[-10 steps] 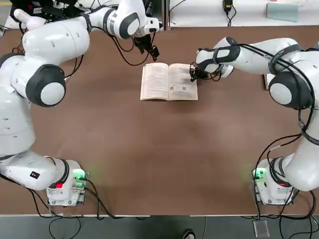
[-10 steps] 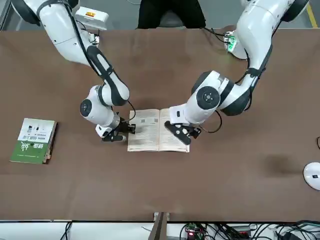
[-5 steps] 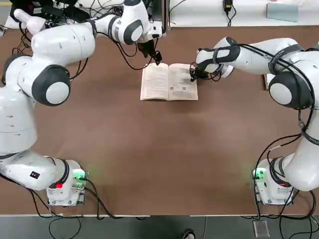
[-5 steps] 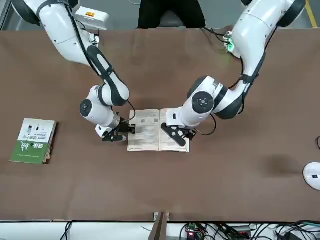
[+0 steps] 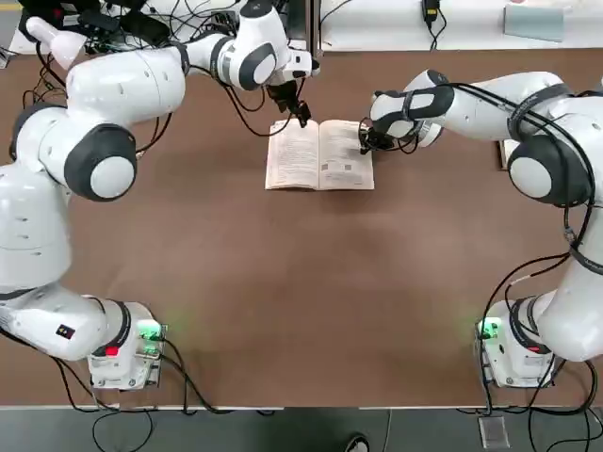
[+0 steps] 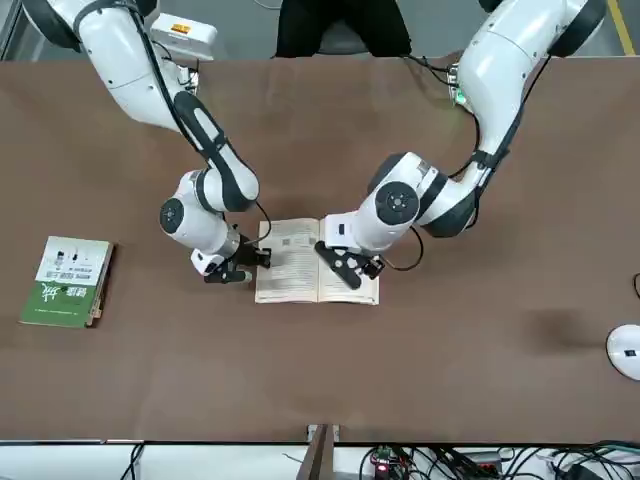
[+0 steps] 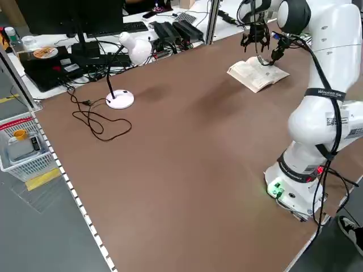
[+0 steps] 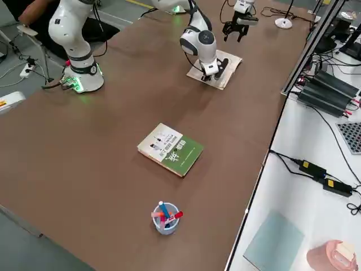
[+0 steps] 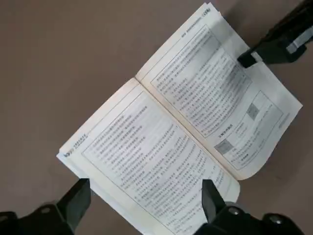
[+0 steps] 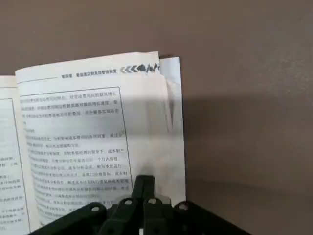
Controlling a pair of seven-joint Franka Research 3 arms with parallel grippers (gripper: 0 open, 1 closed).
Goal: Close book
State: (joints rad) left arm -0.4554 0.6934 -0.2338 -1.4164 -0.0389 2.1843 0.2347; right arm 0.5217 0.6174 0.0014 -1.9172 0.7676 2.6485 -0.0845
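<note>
Left gripper [image 9: 146, 187] has shifted toward the right arm since the earlier frame, and a little toward the counter's near edge. Its fingers are open with nothing gripped, above the book [image 5: 347, 158] near the far end of its left page. Right gripper [image 10: 145, 179] has its fingers closed, over the outer margin of the right page; whether they touch the paper, I cannot tell.

The book lies open and face up on the counter [image 5: 283, 282], about midway between its left and right edges and closer to the far edge than the near one. Printed text covers both pages.

Farther out, the green-and-white book [image 8: 171, 149] lies closed toward the counter's right edge, under the right arm in the top view. Past it, closer still to that edge, stands a cup [image 8: 166, 227] holding coloured pens [image 8: 164, 210]. Toward the far left corner sits a white lamp base [image 7: 120, 99], its dark cable [image 7: 93, 122] looped beside it. A person [image 6: 342, 28] in dark trousers is beyond the near edge.
</note>
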